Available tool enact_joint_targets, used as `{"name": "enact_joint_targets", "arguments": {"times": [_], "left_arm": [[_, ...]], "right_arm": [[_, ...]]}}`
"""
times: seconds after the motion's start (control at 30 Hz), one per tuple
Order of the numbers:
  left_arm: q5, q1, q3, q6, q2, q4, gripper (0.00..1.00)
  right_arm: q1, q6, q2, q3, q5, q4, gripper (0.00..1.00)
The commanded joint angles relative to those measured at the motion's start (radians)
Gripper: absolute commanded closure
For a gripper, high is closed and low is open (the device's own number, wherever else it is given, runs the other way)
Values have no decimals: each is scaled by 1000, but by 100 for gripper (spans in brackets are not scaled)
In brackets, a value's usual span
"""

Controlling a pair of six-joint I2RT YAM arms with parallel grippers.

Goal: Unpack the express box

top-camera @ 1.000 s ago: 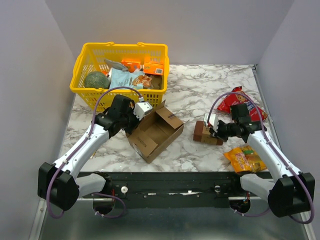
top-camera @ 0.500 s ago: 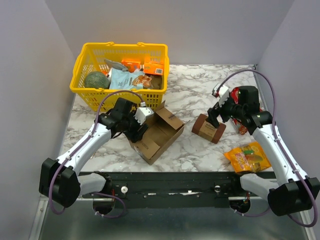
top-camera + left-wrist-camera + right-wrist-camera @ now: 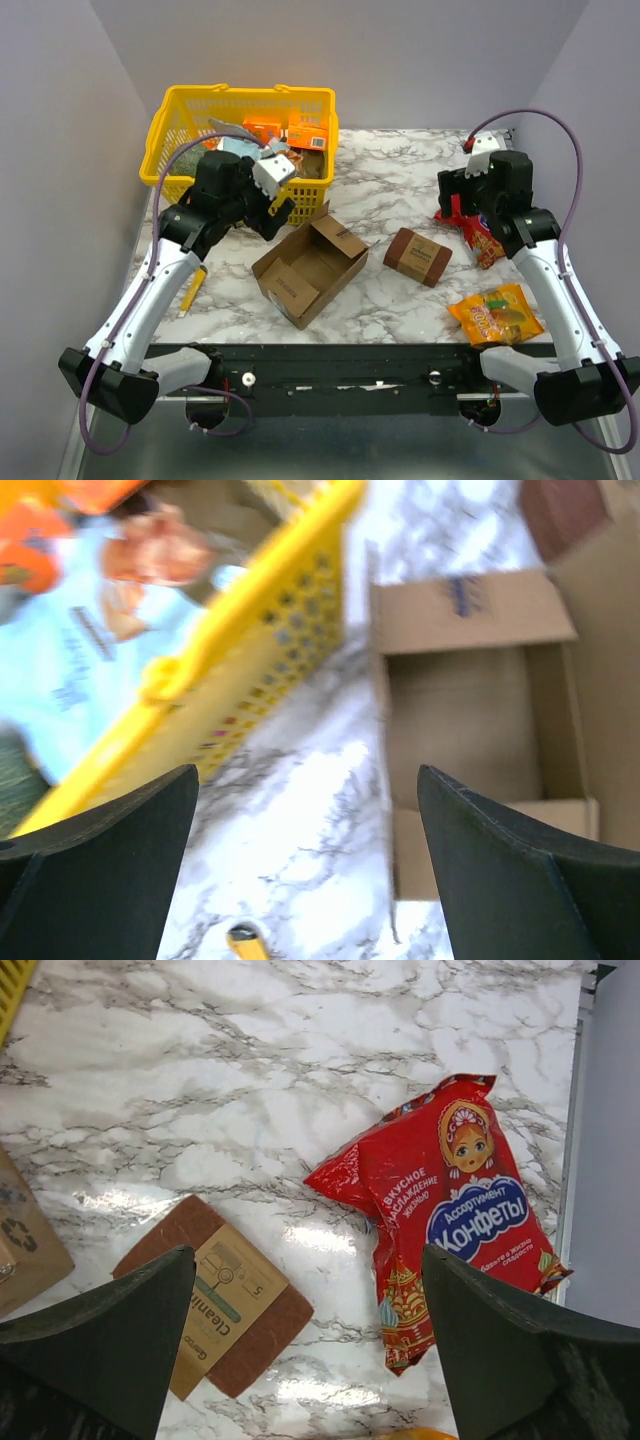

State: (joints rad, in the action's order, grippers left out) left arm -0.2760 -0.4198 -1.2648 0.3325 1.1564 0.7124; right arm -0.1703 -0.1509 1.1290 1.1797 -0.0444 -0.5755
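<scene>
The express box (image 3: pixel 310 262) lies open on the marble table, flaps spread, its inside showing bare cardboard (image 3: pixel 470 730). My left gripper (image 3: pixel 272 195) hangs open above the gap between the box and the yellow basket, holding nothing (image 3: pixel 305 810). My right gripper (image 3: pixel 455 195) is open over the right side of the table, apart from the box. Below it (image 3: pixel 305 1260) lie a dark-brown packet (image 3: pixel 215 1295) and a red candy bag (image 3: pixel 450 1200). The packet (image 3: pixel 417 256) rests flat just right of the box.
A yellow basket (image 3: pixel 175 130) with several packaged goods stands at the back left, its wall (image 3: pixel 270 640) close to the box. A yellow tool (image 3: pixel 190 292) lies left of the box. An orange snack bag (image 3: pixel 497 313) sits front right. The red bag (image 3: pixel 480 240) is partly under the right arm.
Both grippers opened and rose. The left one let go of the box and moved back toward the basket. The right one left the brown packet, which now lies flat, and drew back right.
</scene>
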Motion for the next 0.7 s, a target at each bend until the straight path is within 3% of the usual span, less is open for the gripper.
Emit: {"name": "enact_joint_targets", "arguments": {"times": [0.0,0.13,0.3,0.4,0.57,0.67], "left_arm": [[190,71,-48,-122,35,-112,1],[161,195,-38,-270,48,-168,1],[144,246,-24,-328,32,-206,1],[162,266,-42,-375,40,-218,1],[192,266,-28,-352,52,-211,1],[185,266,-24,-349,63,-218,1]], "right_arm": [[-3,28,-37,-29,-81,31,0],[-1,53,-72,-60,-69,42,0],[-1,50,-97,-61,-92,49,0],[-3,42,-89,-8,-101,48,0],[-1,79,-31,220,-118,29,0],[-3,93,-14,239,-143,28,0]]}}
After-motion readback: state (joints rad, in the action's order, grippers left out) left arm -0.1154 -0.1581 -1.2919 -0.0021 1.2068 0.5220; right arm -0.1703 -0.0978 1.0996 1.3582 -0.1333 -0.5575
